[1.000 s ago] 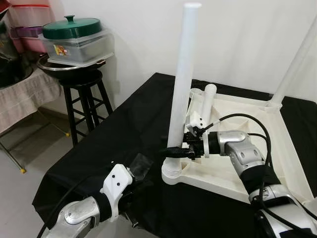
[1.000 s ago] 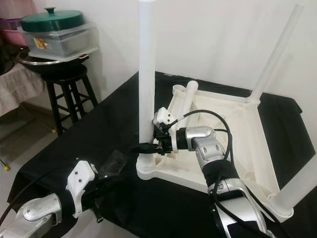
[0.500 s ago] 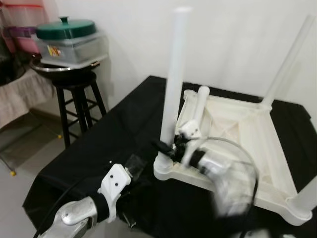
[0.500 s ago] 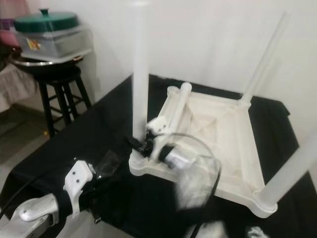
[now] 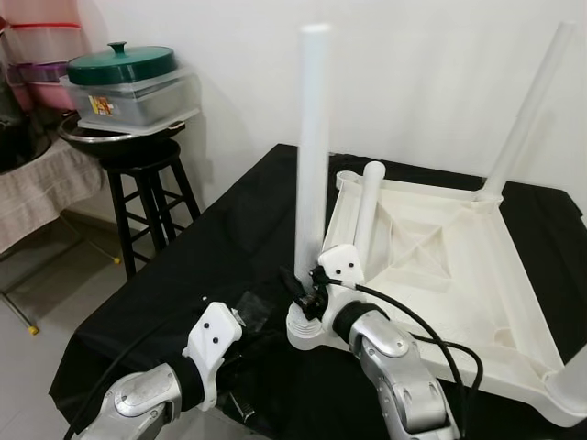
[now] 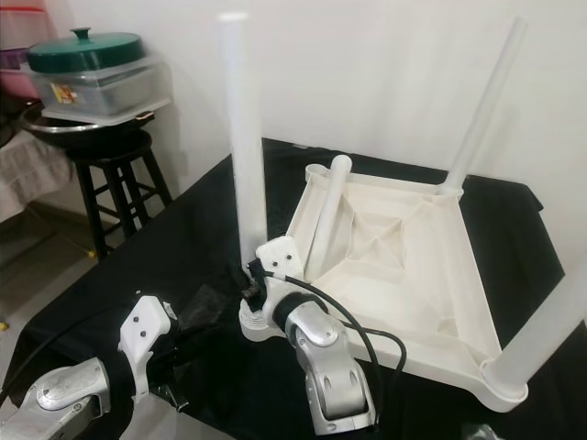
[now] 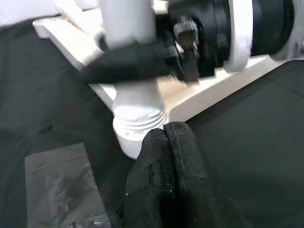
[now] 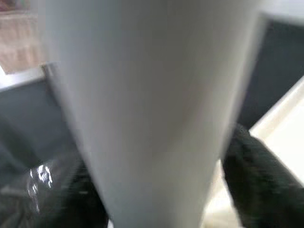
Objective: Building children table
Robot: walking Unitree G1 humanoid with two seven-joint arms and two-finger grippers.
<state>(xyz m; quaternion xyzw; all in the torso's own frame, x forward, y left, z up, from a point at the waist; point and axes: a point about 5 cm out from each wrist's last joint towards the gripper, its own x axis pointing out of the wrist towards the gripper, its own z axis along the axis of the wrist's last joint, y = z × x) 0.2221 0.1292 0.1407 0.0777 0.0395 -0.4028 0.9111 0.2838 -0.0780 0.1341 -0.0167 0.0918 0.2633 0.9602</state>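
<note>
While the white children's table point(image 5: 431, 247) lies upside down on the black-covered desk point(image 5: 229, 238), the near-corner leg point(image 5: 310, 156) stands upright in its socket, with the right gripper point(image 5: 301, 291) at its base, one black finger point(image 8: 256, 185) on each side of the tube, jaws closed on it. Left gripper point(image 7: 164, 142) hovers above the cloth just before that socket, jaws closed and empty. Beside the desk, a stool point(image 5: 147, 183) carries a metal basin holding a clear container point(image 5: 138, 96) with a green lid.

Silver arms, white wrist brackets, black cables, black-fingered right hand point(image 5: 298, 291).
</note>
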